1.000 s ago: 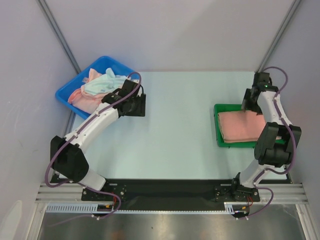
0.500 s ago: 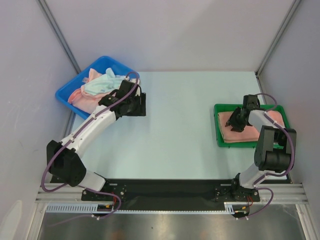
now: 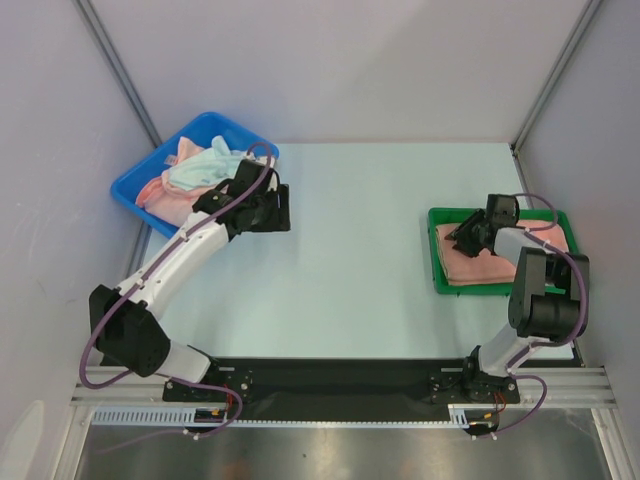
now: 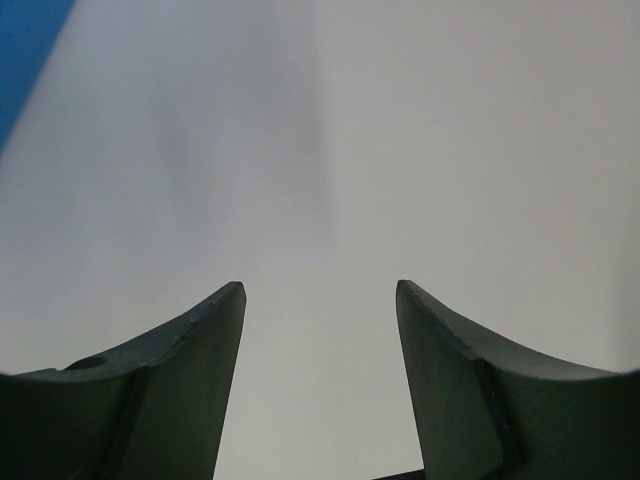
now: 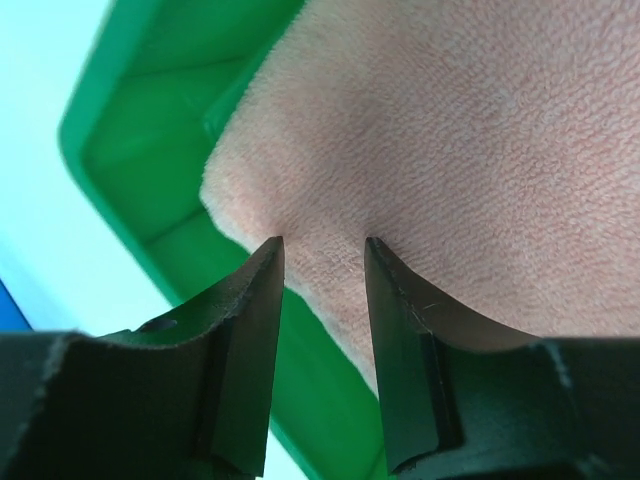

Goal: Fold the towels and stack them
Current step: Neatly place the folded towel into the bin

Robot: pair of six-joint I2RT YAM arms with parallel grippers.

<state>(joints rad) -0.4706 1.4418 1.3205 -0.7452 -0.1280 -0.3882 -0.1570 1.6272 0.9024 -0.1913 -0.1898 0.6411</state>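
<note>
1. The right claw (image 5: 325, 242) stands part open with a narrow gap between its jaws. Both tips are down on the folded pink towel (image 5: 480, 150), close to one of its corners. I see no cloth pinched between them.
2. That towel lies flat in the green tray (image 5: 150, 130), one edge running along the tray's wall.
3. The tray sits on the right side of the tabletop (image 3: 350, 230), well apart from the other arm.
4. The left claw (image 4: 320, 290) gapes wide with nothing in it, hanging over the pale tabletop.
5. Just beside it, at the far left corner, is the blue bin (image 3: 128, 187).
6. In the bin lies a loose heap of towels (image 3: 200, 170), salmon-pink ones with a pale mint one crumpled on top.
</note>
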